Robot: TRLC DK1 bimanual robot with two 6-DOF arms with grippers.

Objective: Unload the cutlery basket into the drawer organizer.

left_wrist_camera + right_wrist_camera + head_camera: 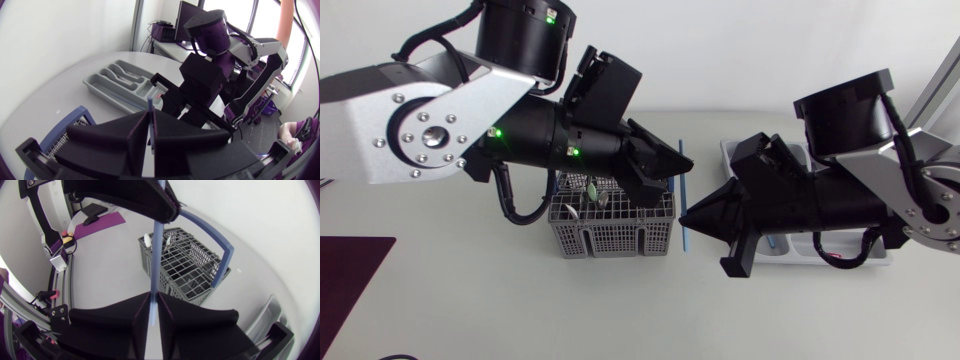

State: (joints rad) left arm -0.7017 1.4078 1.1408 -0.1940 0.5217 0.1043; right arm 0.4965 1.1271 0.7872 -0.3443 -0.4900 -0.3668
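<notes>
While the two arms meet just beside the cutlery basket (610, 232), a thin blue utensil (157, 255) is held between them. The left gripper (675, 166) pinches it at one place and the right gripper (688, 216) a little further along. In each wrist view the shaft runs through the narrow slit between that gripper's pressed-together fingers. The basket sits under and just behind the left gripper, with a few pieces (592, 190) in it. The drawer organizer (115, 82) lies behind the right gripper, mostly under that arm. The kind of utensil cannot be made out; it may be a straw or a chopstick.

Risks, as judged:
- **Bending or slipping:** with two grips on one slender shaft, unequal motion of either arm could bend it, snap it or drag it through the fingers.
- **Dropping:** if one gripper lets go before the other grips firmly, the utensil could fall to the table short of the organizer.
- **Collision:** the fingertips are close enough to collide, and a low swing could catch the basket's blue handle (220, 255).
</notes>
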